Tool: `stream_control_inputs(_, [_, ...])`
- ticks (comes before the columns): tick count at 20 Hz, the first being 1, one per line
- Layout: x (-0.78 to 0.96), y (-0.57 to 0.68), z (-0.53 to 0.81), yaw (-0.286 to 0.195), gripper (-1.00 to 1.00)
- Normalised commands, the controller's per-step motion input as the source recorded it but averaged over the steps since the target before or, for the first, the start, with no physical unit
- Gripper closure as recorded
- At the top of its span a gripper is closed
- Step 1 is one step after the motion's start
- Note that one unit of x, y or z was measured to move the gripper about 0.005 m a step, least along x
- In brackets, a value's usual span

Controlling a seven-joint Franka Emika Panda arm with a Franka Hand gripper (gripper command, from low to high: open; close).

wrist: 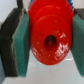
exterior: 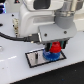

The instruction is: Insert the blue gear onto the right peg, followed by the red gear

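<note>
In the exterior view the blue gear (exterior: 50, 56) lies flat on the black-bordered white plate (exterior: 34, 59). The red gear (exterior: 55, 48) is held just above it, lying flat between my gripper's fingers. My gripper (exterior: 55, 46) is shut on the red gear. In the wrist view the red gear (wrist: 50, 35) fills the middle, its centre hole showing, with the teal pads (wrist: 21, 42) pressed against its rim. The right peg is hidden behind the gears and the gripper. The blue gear barely shows in the wrist view.
A short dark pin (exterior: 37, 57) stands on the plate toward the exterior view's left of the gears. The arm's white body (exterior: 37, 20) fills the upper part of the exterior view. A black cable (exterior: 10, 36) runs in from the exterior view's left.
</note>
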Motion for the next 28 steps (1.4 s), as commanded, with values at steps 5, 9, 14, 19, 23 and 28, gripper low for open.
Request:
stream_control_inputs(5, [-0.01, 0.00, 0.32, 0.000, 1.00])
stream_control_inputs(9, [-0.03, -0.09, 0.05, 0.000, 1.00])
stream_control_inputs(14, [0.12, -0.12, -0.10, 0.000, 1.00])
stream_control_inputs(19, [0.11, -0.11, -0.15, 0.000, 1.00])
stream_control_inputs(23, [0.09, -0.16, -0.25, 0.000, 1.00])
stream_control_inputs(28, [0.15, -0.08, -0.16, 0.000, 1.00])
